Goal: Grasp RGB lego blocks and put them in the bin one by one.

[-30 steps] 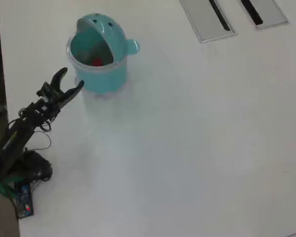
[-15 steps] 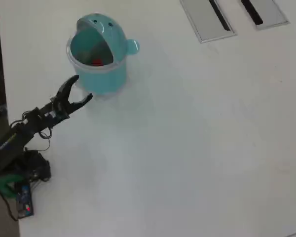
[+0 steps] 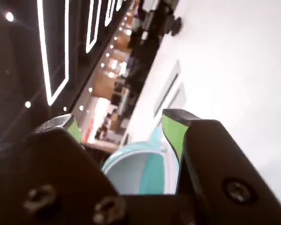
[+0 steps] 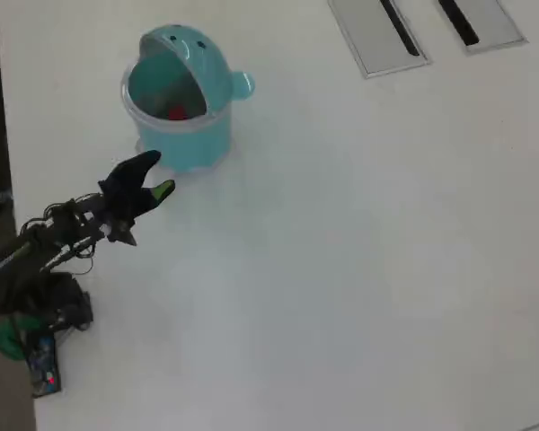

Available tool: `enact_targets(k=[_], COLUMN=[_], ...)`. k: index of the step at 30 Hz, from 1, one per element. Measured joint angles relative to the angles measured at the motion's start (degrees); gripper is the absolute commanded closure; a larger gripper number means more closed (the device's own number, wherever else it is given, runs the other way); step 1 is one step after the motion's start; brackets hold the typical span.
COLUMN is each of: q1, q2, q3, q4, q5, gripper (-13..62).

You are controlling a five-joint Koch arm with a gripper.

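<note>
Gripper point(image 4: 154, 175) part open, empty, just beside teal bin point(image 4: 184, 144) near table's point(image 4: 359, 269) far-left corner; red block point(image 4: 177, 111) inside.

Wrist view: the bin point(image 3: 145, 171) is seen only between the jaws; its lower body is cut off by the bottom edge and masked by the gripper point(image 3: 126, 123) housing. The room beyond the jaws is blurred, but the ceiling's lights can be identified.

Overhead view: inside the bin point(image 4: 184, 144), beyond the jaw tips, a red block point(image 4: 177, 111) shows in part; the rest of the interior is shadowed, and the other blocks cannot be made out. The arm base point(image 4: 22, 305) behind the jaws runs off the left edge. The two grey panels point(image 4: 377, 31) far from the jaws are cut by the top edge.
</note>
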State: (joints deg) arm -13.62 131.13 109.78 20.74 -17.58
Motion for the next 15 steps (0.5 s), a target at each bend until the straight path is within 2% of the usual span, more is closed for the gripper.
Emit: enact_targets(k=[15], q1=[12.0], q2=[0.0], q3=[18.5], q4=[-21.3], q5=[4.2], gripper=[15.8])
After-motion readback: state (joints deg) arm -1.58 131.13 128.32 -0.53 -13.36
